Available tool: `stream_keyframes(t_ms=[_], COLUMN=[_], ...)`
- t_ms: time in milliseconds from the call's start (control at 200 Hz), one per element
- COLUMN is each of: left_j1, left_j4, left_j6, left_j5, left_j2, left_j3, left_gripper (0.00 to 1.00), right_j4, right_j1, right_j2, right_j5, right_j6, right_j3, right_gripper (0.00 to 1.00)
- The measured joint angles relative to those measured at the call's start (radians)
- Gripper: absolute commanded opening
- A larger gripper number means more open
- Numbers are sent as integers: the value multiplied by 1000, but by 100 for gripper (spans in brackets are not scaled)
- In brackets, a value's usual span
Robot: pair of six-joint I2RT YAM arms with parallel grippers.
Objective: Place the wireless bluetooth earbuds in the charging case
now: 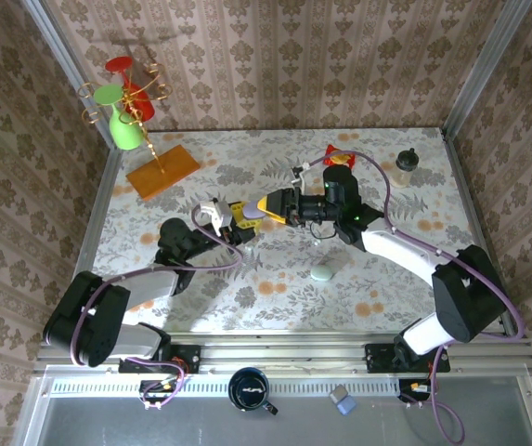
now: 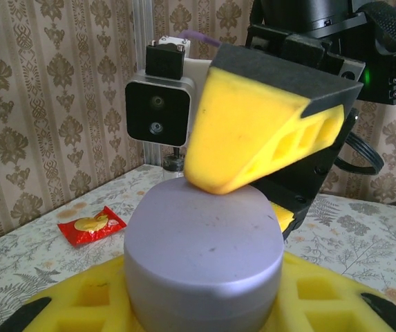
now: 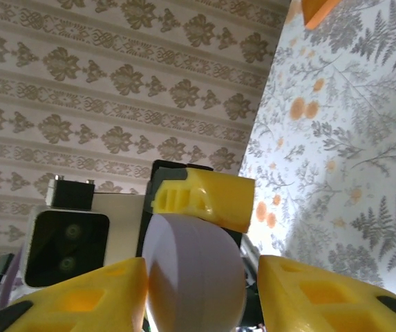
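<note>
Where left jaws clamp, lilac case point(image 2: 204, 256) sits.

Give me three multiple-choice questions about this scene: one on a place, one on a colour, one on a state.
1. Where is the green case? A in a gripper; B on the table; C on the floor.
2. What colour is the case in the left gripper? A red; B black; C lavender.
3. That case's lid is: A shut; B open; C off.
B, it lies on the table; C, both wrist views show lavender; A, only a thin seam shows.
</note>
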Motion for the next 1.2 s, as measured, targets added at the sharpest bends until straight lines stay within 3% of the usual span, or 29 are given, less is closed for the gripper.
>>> stream_keyframes(t_ms=[240, 430, 670, 910, 1200], left_j1=[-1, -4, -8, -30, -90], left_j4=[-33, -118, -309, -451, -579], left_j6=[46, 77, 159, 255, 329], left_j5=[-18, -18, -23, -34, -49], left_j2=[-5, -27, -119, -202, -206], left_j3=[16, 37, 45, 43, 43], left_gripper=[24, 69, 95, 100, 100], right_j4=[89, 85, 80, 54, -134], right_j1=[-9, -14, -85, -239, -374], right_j2=[23, 21, 17, 17, 13], right_j5=[-21, -18, 20, 94, 270], right_j6=[92, 72, 56, 14, -135], right_j3=[-6, -14, -91, -207, -299], right_gripper=[20, 14, 11, 10, 10])
